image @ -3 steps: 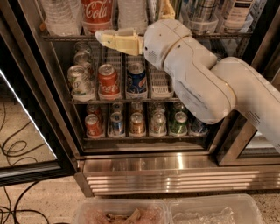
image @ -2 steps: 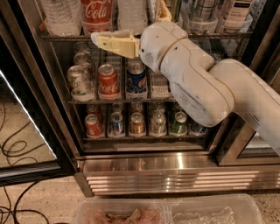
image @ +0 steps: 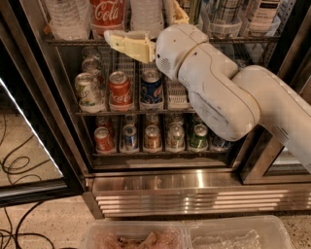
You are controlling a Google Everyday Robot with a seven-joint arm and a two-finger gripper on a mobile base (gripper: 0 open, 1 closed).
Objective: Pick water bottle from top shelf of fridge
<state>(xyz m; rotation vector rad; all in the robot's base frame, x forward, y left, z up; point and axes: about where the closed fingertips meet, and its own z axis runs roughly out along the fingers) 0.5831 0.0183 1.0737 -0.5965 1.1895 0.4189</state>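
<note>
The fridge (image: 194, 182) stands open in front of me, with a ribbed steel base. Its top shelf (image: 73, 42) holds a clear water bottle (image: 68, 17) at the left, a Coca-Cola bottle (image: 107, 12), a second clear water bottle (image: 146, 12), and tall cans (image: 223, 17) to the right. My gripper (image: 146, 24) is at the top shelf's front edge. One cream finger (image: 127, 44) points left under the second water bottle and the other (image: 180, 12) rises at that bottle's right. The fingers are apart and hold nothing.
Lower wire racks hold short soda cans (image: 120, 90). My white arm (image: 228, 97) crosses the fridge's right half. The black glass door (image: 29, 146) stands open at the left, with cables on the floor (image: 19, 170). Clear plastic bins (image: 223, 236) lie at the bottom.
The gripper has shifted slightly at the top shelf, and the arm has followed. The bottles and cans have not moved.
</note>
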